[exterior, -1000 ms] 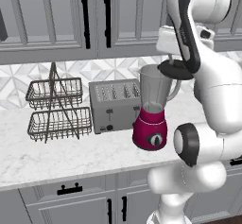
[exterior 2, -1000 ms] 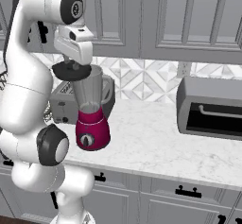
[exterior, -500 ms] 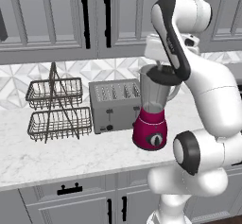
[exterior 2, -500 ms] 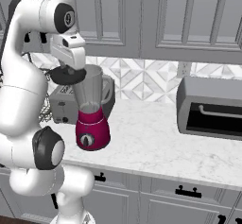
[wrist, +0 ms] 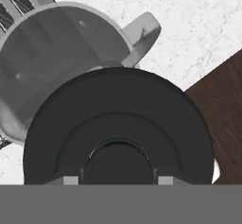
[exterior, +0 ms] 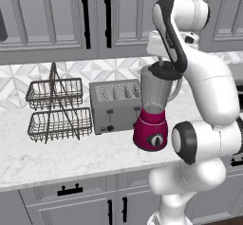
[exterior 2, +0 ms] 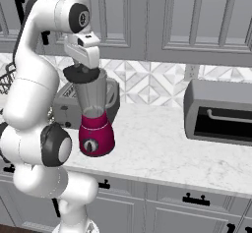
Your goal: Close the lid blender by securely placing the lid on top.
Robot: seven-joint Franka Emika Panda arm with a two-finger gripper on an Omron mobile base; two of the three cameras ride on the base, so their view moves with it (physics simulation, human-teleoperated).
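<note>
The blender (exterior: 151, 124) stands on the marble counter, its magenta base (exterior 2: 96, 134) under a clear grey jar (exterior 2: 94, 95) with a side handle (wrist: 142, 31). My gripper (exterior: 163, 61) hangs just above the jar's top, shut on the black round lid (exterior: 164, 70). In the hand view the lid (wrist: 118, 133) covers only part of the jar's mouth (wrist: 56, 53), whose open part shows at the upper left. The lid sits level at rim height, shifted toward my side. I cannot tell whether it touches the rim.
A silver toaster (exterior: 116, 106) stands right behind the blender, with a two-tier wire basket (exterior: 58, 109) further left. A grey toaster oven (exterior 2: 219, 111) sits on the counter to the right. Wall cabinets hang close overhead. The counter's edge and the wooden floor (wrist: 222, 109) lie beside the jar.
My arm has swung in and carried the lid from my side of the jar toward the mouth. The blender has stayed put.
</note>
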